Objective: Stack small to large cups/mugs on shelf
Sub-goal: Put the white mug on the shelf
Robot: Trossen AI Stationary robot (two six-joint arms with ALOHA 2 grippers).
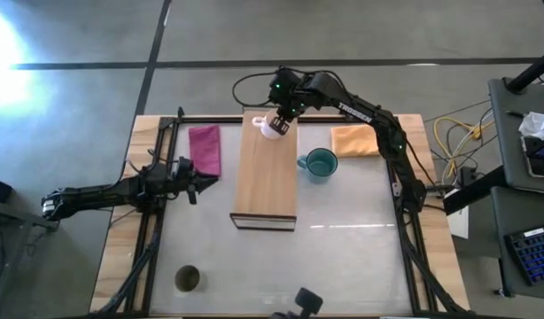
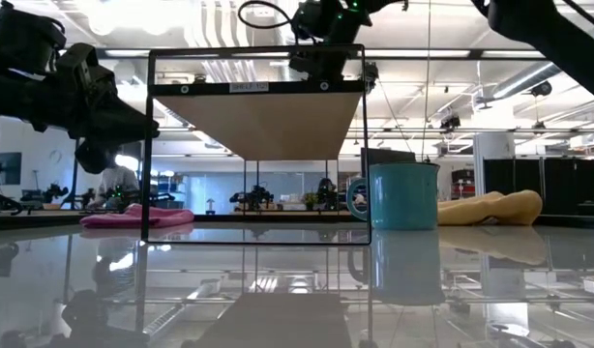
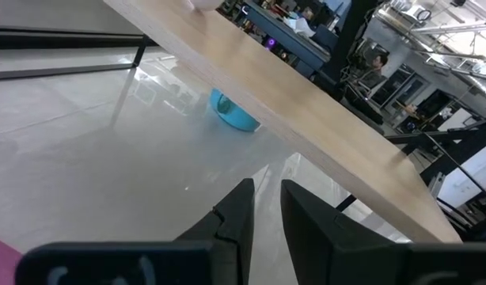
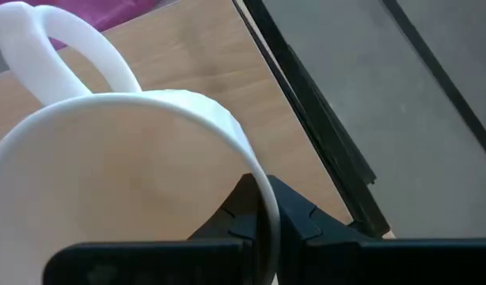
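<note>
The white mug (image 1: 271, 128) is over the far end of the light-wood shelf (image 1: 267, 177). My right gripper (image 1: 282, 121) is shut on it. The teal mug (image 1: 321, 164) stands on the table right of the shelf, and also shows in the low view (image 2: 403, 196). The olive-brown cup (image 1: 187, 278) stands upright near the table's front left. My left gripper (image 1: 198, 187) hovers left of the shelf, empty, with only a narrow gap between its fingers (image 3: 241, 207). My right gripper pinches the white mug's wall at the rim (image 4: 259, 186), on the side opposite the handle (image 4: 65, 47), with one finger inside the mug and one outside. The fingers come from above and from the far right. Whether the mug's base rests on the shelf I cannot tell.
A pink cloth (image 1: 205, 149) lies left of the shelf at the back. An orange cloth (image 1: 354, 140) lies at the back right. A black frame (image 1: 166, 124) runs around the table. Bare table lies in front of the shelf and toward the right.
</note>
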